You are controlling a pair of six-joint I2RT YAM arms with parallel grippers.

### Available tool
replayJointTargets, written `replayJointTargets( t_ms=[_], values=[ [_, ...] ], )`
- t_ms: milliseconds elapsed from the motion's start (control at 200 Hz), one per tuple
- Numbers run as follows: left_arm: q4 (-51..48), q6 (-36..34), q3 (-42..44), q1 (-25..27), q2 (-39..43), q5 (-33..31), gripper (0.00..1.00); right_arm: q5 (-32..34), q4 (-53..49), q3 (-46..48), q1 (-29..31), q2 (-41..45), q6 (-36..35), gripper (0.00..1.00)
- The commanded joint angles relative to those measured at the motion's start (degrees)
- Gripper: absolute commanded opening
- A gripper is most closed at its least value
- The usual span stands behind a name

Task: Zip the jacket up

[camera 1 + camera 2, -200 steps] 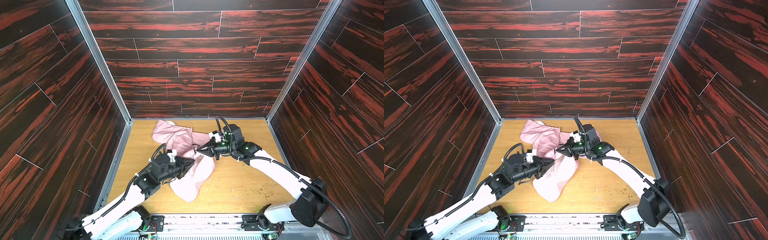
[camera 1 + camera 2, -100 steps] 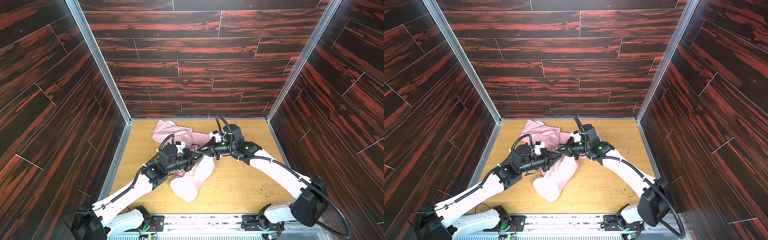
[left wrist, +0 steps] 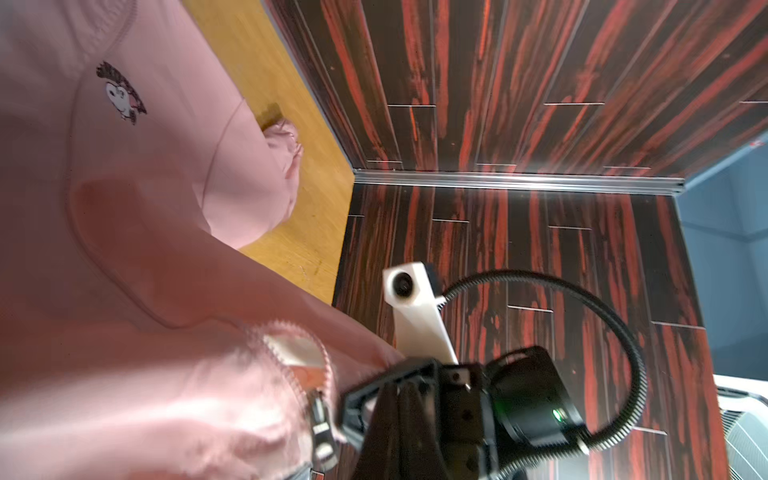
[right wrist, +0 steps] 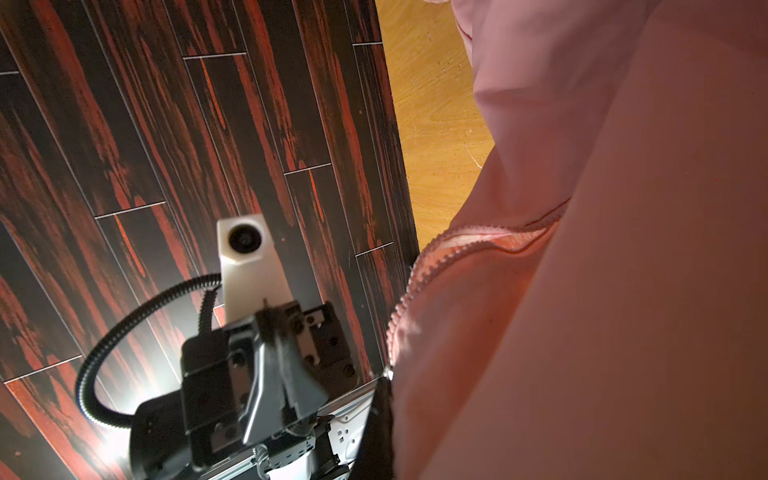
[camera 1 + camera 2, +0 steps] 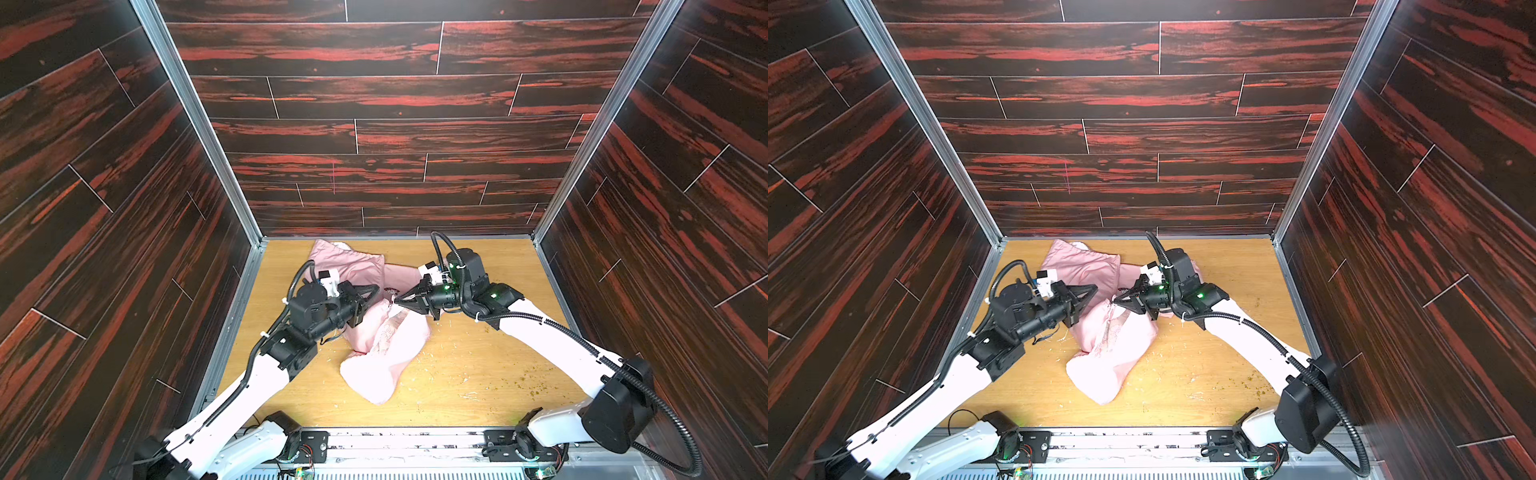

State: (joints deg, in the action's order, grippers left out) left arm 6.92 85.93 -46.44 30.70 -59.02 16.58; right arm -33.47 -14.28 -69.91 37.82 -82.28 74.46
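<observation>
L hand [image 5: 374, 289] has swung up from the nearer side & snapped together, now just beside R hand [image 5: 397, 300], which stays pinched on the jacket [image 5: 384, 361] by the zip slider [image 3: 322, 432]. Jacket sits centre-left on tabletop [image 5: 478, 374], its middle pulled up btwn the hands. Prob. readying a zip pull, as zip teeth [image 4: 409, 282] still gape. Can't tell if L hand holds any cloth: tips blurred, cut off in wrist views.
</observation>
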Motion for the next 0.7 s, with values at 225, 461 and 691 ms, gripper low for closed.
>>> replayJointTargets(
  t_ms=[225,461,691],
  values=[
    [-15.25,-4.32,-2.53,-0.12,1.92,11.92,0.1,-0.51,-1.53,-0.38,0.01,0.9,-0.98,0.0],
    [-14.79,-1.07,4.32,-0.11,6.51,16.41,0.12,-0.39,-2.07,-1.46,0.03,0.51,-1.24,0.0],
    [-11.01,-1.68,-1.53,3.7,-1.53,19.27,0.14,0.04,-2.33,-1.52,0.02,0.62,-1.24,0.0]
  ],
)
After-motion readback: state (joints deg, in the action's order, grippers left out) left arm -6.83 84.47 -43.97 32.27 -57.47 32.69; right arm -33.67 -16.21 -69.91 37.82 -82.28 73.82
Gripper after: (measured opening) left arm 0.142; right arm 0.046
